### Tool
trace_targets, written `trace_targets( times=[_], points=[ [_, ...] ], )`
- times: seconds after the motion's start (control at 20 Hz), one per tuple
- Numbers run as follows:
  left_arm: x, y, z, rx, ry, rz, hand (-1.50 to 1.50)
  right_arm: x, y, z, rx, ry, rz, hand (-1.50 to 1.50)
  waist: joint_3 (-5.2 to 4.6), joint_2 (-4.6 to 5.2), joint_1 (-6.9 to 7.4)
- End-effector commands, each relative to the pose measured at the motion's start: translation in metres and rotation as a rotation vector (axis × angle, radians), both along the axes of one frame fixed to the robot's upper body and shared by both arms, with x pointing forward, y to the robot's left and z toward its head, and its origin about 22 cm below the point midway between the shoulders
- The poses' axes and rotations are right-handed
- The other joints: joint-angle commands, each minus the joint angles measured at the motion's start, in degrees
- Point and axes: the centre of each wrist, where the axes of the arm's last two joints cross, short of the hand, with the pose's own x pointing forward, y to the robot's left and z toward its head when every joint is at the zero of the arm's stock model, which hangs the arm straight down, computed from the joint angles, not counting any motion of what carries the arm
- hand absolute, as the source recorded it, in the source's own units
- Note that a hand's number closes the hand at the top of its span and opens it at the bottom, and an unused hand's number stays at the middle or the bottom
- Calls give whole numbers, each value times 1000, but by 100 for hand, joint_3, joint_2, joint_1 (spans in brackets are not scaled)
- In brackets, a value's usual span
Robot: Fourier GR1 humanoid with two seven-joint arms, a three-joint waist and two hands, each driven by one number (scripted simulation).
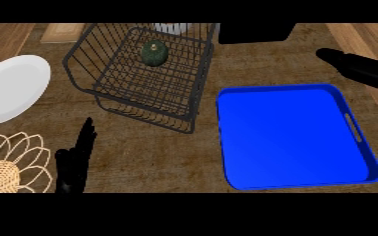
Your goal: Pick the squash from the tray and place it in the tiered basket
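The dark green squash sits inside the top level of the black wire tiered basket, near the far edge of the desk. No hand touches it.

The right hand shows at the right edge, beyond the tray, well apart from the squash. Its fingers look straight and hold nothing.

The left hand rests near the front edge, fingers up and relaxed, holding nothing.

The blue tray lies beside the basket at the right. A white plate lies at the left edge, a woven mat near the front left corner. Brown desk shows between basket and left hand.
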Motion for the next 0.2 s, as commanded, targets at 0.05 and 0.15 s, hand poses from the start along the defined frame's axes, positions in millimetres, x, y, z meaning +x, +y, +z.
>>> trace_targets(
  times=[0.05,0.15],
  points=[
    [3,-4,8,-2,-16,-5,0,-73,-42,16,-33,37,71,-150,10,15,2],
    [10,2,8,-14,-5,1,0,-87,-70,24,-25,-4,56,-150,10,49,63]
  ],
)
